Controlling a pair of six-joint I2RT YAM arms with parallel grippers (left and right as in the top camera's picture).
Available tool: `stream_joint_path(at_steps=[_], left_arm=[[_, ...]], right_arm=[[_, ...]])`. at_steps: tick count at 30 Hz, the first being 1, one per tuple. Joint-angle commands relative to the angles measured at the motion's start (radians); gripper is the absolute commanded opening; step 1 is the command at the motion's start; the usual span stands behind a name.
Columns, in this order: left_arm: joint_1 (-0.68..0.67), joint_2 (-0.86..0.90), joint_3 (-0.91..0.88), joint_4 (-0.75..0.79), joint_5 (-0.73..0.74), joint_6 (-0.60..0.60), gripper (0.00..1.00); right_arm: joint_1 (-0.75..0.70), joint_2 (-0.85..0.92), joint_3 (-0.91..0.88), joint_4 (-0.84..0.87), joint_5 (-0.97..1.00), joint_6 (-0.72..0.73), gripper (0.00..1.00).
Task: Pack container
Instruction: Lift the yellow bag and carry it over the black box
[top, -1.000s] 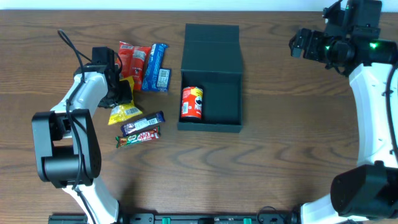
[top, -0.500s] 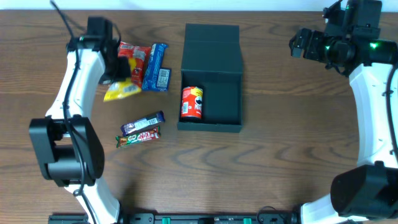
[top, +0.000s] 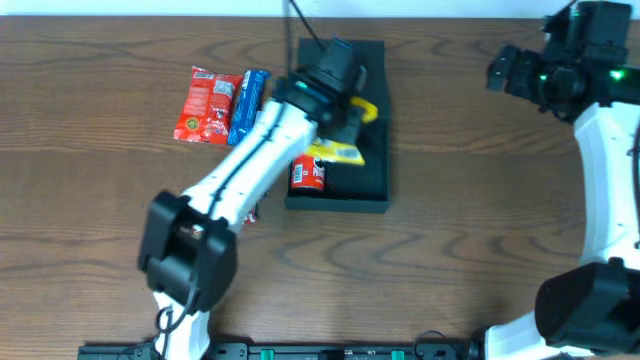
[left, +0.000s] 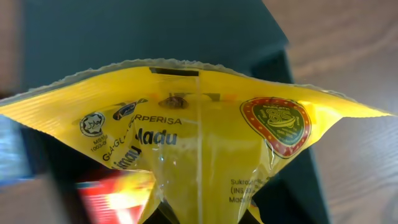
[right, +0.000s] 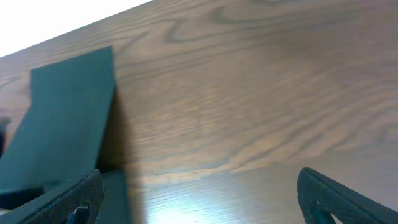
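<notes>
Table: brown wood-grain top (top: 470, 250) under everything.
Container: matte black box (top: 372, 165) at the middle of the table, its tray open toward the robot.
Red can: lies on its side (top: 308, 174) in the left part of the tray, close to the near wall.
Yellow packet: hangs (left: 205, 155) over the tray just right of the red can. In the left wrist view it fills the frame, crimped edge uppermost, with the black box behind it.
Left pincer: reaches over the container (top: 347, 122), jaws drawn almost together on the yellow packet. Its fingers are hidden behind the packet in the wrist view.
Red packet: flat on the table (top: 203, 104), left of the container and apart from it.
Blue packet: just beside the red packet (top: 247, 108), touching it, between it and the left arm.
Lid: folded back flat (top: 340, 58) on the far side of the tray.
Right pincer: at the far right (right: 205, 196), well apart from the container, fingers spread wide with nothing between them.
</notes>
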Motion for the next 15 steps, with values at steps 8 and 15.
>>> stream_joint_path(at_steps=[8, 15], left_arm=[[-0.082, 0.085, 0.014, 0.027, -0.005, -0.307, 0.06], [-0.112, 0.105, 0.014, 0.014, -0.022, -0.354, 0.06]], right_arm=[[-0.098, -0.016, 0.006, -0.002, 0.021, 0.037, 0.99], [-0.098, -0.016, 0.006, -0.004, 0.021, 0.018, 0.99]])
